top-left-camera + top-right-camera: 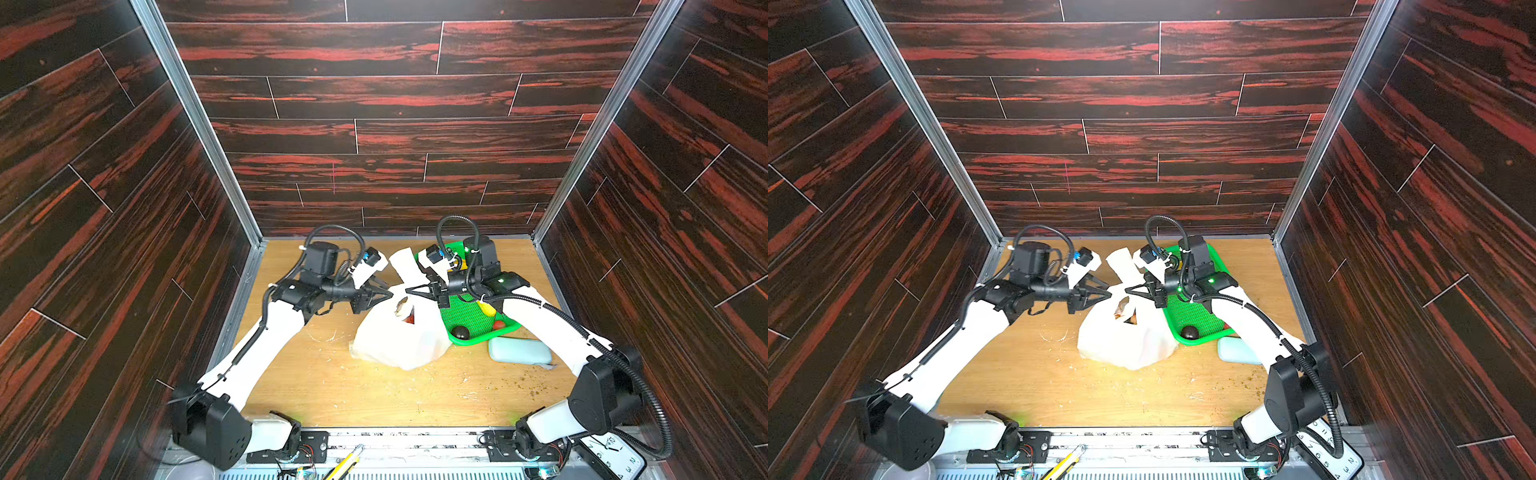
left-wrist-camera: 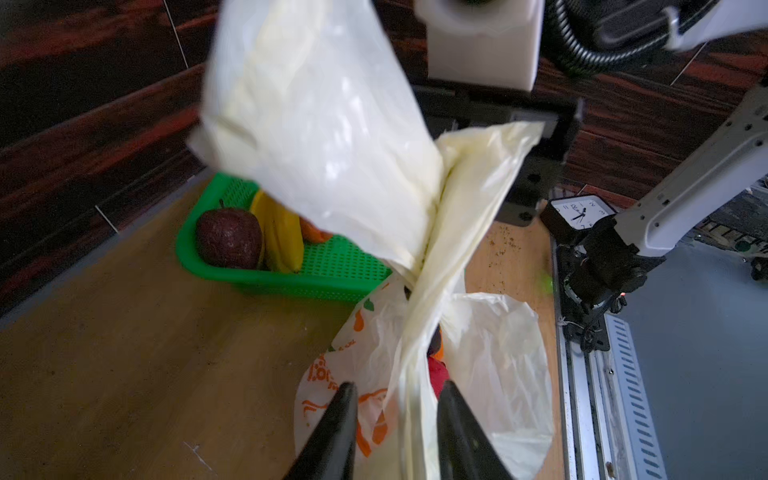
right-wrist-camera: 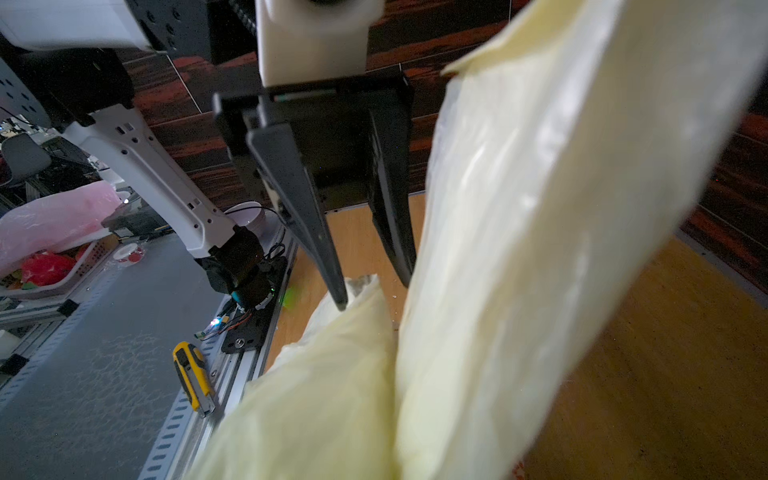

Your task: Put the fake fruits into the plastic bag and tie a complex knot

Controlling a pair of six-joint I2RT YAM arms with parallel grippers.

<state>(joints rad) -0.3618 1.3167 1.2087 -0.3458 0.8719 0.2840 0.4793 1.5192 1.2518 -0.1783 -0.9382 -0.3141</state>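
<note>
Top views both show plastic bag (image 1: pixel 399 340) mid-table (image 1: pixel 332 395), fake fruits (image 1: pixel 410 318) glimpsed inside, right gripper (image 1: pixel 408 290) pinched shut on its raised top, left gripper (image 1: pixel 390 291) fingers parted, bag film between them, green basket (image 1: pixel 471 316) alongside.

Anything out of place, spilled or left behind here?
Yes. The plastic bag has its handles crossed for tying, yet a dark fruit, bananas and a red fruit sit in the green basket. Crumbs litter the table.

Cream bag (image 1: pixel 399 345) — orange prints (image 2: pixel 328 376), green mesh basket (image 1: pixel 467 318), yellow bananas (image 2: pixel 282 237)
</note>
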